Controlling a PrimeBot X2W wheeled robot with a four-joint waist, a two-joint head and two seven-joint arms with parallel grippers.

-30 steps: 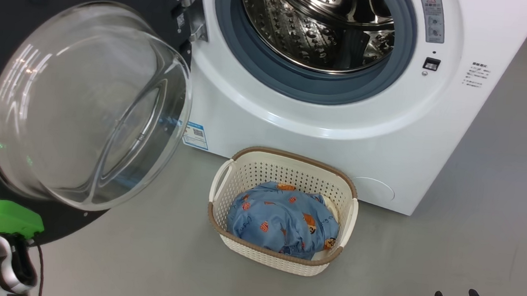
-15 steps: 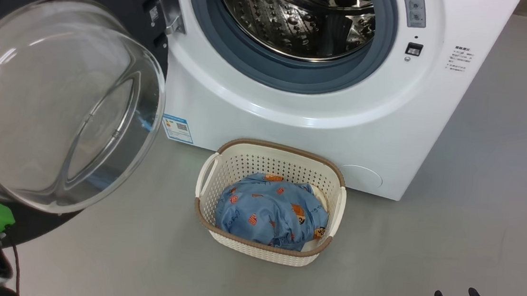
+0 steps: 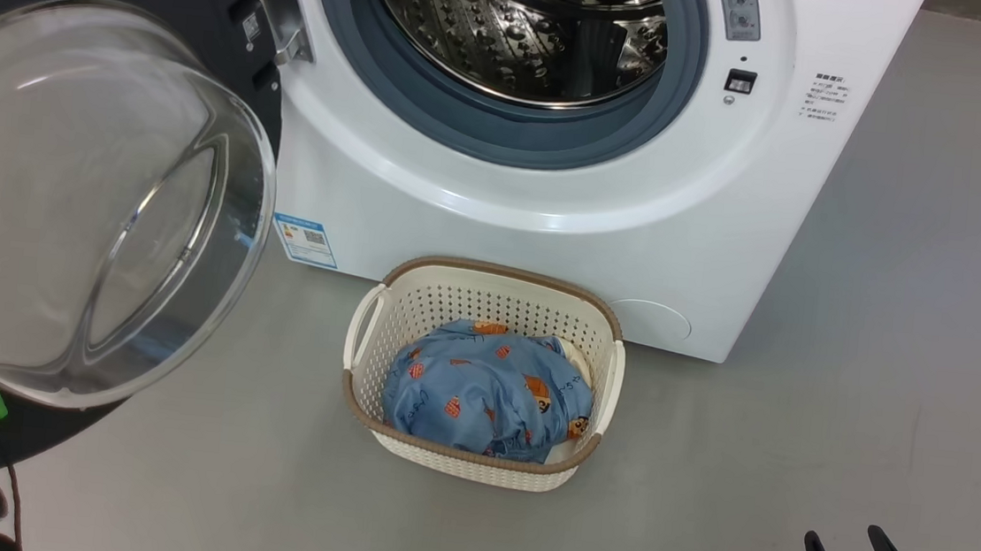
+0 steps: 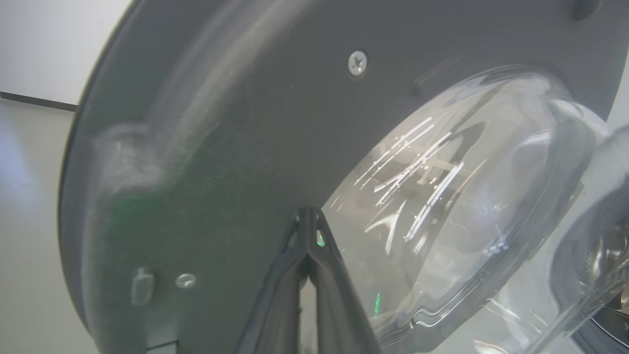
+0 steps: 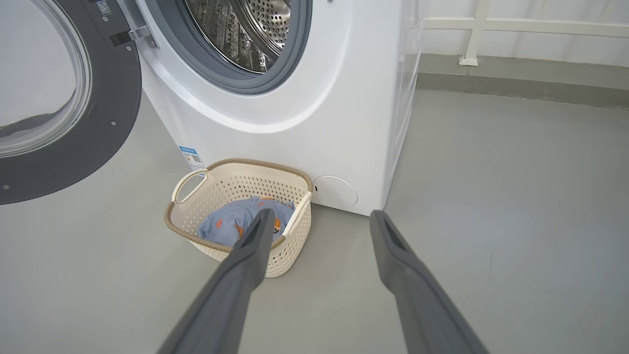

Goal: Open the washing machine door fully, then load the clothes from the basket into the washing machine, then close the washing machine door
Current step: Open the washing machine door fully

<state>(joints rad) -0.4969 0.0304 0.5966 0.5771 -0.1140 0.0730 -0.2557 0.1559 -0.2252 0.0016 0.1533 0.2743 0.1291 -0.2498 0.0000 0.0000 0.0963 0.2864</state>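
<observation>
Bright, even light; we see only faint shadows. White glare streaks the door [image 4: 417, 167] at 3 o'clock in the soft, blurred left wrist view; the drum [image 3: 512, 29] glints at 4 o'clock.

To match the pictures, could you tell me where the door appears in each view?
Head view: door at left, open.
Left wrist view: door close up, across most of the frame, beyond the shut left gripper.
Right wrist view: door at upper left.
Shared landmark: the steel drum, glimpsed at the left wrist view's lower right edge.
</observation>
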